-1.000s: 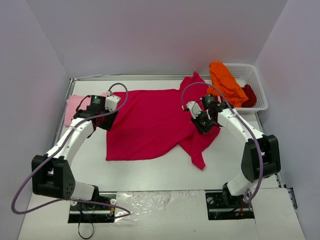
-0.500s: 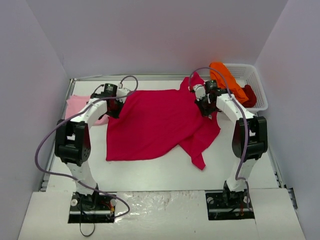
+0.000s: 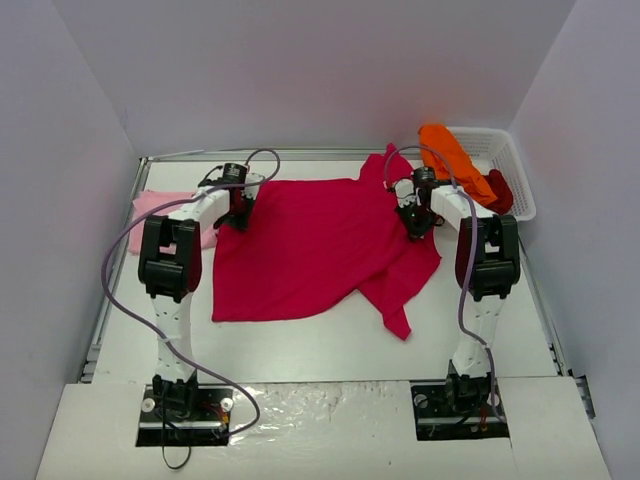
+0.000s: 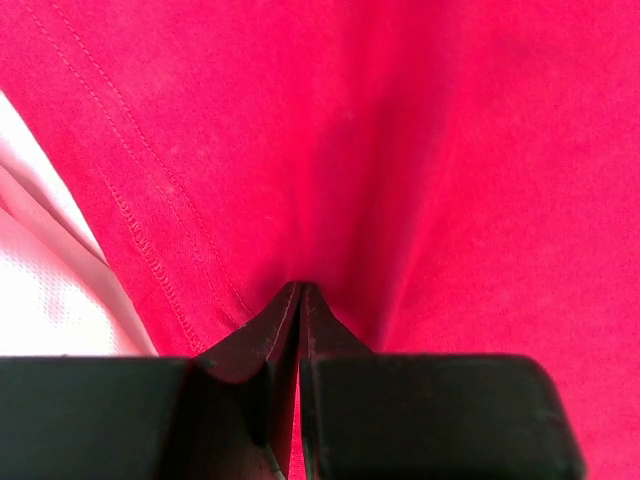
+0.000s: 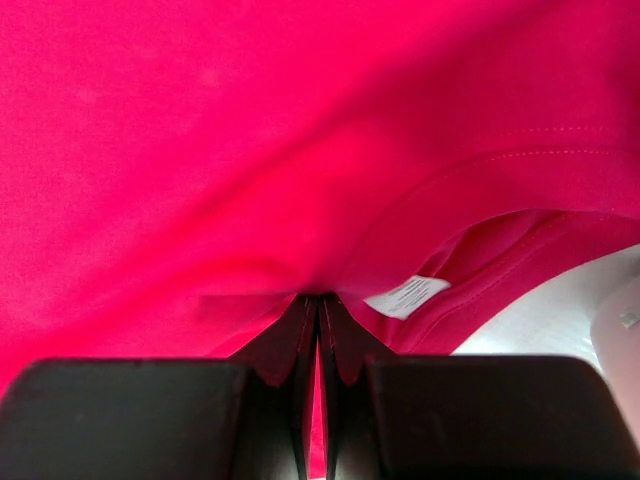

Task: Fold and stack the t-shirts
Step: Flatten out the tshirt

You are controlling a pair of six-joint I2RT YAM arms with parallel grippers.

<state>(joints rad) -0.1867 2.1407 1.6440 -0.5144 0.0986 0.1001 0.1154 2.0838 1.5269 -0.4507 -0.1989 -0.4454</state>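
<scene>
A white basket (image 3: 517, 160) sits at the desk's (image 3: 300, 345) far right corner. The orange shirt (image 3: 448, 158) hangs over its left rim and the dark red shirt (image 3: 499, 192) lies inside. The pink shirt (image 3: 150, 212) lies at the far left, its right edge tucked under the crimson shirt (image 3: 310, 245), which is spread across mid-desk. The left hand (image 3: 240, 214) is pinched tight on the crimson shirt's far left corner. The right hand (image 3: 413, 223) is clamped on its far right part, beside the collar with its white label (image 5: 407, 295).
</scene>
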